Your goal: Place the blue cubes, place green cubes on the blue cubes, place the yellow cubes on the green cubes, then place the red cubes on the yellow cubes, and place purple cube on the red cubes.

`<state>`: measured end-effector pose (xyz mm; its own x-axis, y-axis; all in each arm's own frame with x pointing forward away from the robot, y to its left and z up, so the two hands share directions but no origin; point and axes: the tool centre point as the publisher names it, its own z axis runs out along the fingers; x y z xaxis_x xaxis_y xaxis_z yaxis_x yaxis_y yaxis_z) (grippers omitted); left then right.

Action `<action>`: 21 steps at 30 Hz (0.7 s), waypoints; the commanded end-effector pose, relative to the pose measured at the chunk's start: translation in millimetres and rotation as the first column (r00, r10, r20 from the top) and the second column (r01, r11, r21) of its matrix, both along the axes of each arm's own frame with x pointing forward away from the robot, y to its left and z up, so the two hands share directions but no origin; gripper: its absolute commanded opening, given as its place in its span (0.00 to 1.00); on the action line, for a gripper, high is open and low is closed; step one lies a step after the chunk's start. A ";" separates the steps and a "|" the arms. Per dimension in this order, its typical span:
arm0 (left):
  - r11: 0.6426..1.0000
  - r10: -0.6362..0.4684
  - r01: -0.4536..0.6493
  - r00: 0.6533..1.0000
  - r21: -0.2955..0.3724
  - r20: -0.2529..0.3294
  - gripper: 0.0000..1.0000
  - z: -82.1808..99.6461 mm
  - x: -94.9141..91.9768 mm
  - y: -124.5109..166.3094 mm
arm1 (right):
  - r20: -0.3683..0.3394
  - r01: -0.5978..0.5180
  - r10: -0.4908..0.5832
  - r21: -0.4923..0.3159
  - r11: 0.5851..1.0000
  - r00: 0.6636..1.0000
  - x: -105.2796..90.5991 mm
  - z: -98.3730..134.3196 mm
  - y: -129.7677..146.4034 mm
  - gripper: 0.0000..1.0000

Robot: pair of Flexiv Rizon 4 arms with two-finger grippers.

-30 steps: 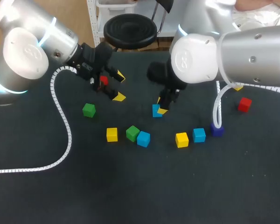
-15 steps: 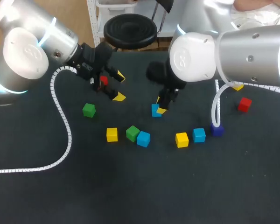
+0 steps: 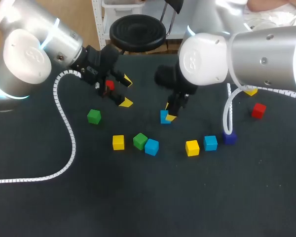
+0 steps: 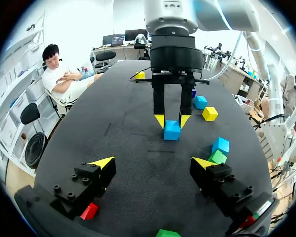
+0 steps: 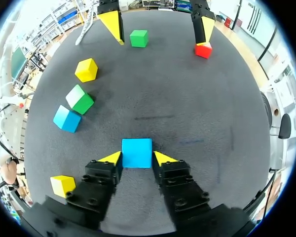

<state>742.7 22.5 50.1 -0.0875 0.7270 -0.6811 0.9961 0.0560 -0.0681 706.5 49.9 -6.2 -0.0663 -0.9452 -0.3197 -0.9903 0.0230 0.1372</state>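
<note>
At tabletop (image 3: 138,197) centre my right fingers (image 5: 112,158) pinch the blue cube (image 5: 136,153) from both sides, probably placing a stack base, while my left fingers (image 4: 101,163) hang wide over a red cube (image 4: 89,211).

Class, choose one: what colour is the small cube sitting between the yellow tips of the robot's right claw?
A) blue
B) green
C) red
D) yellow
A: the small blue cube sits between the two yellow tips of the right claw, as both wrist views show.
</note>
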 end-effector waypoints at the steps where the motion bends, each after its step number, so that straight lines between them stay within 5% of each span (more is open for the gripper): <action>1: 1.000 -0.003 0.003 1.000 0.000 -0.001 1.00 -0.3 1.5 0.3 | -0.002 -0.001 0.001 0.004 1.000 1.000 2.6 -0.6 -0.5 0.97; 12: 1.000 -0.003 0.003 1.000 0.000 -0.001 1.00 -0.3 1.5 0.3 | 0.018 -0.001 0.001 0.013 1.000 1.000 -1.3 12.2 -13.2 1.00; 21: 1.000 -0.003 0.003 1.000 0.000 -0.001 1.00 -0.3 1.5 0.3 | 0.036 0.001 0.000 -0.027 1.000 0.999 -23.0 33.0 -32.7 1.00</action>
<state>742.7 22.5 50.1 -0.0875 0.7270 -0.6811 0.9961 0.0560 -0.0681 700.9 24.9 17.5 -0.0536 -0.9553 -0.2907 -0.9908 0.0147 0.1344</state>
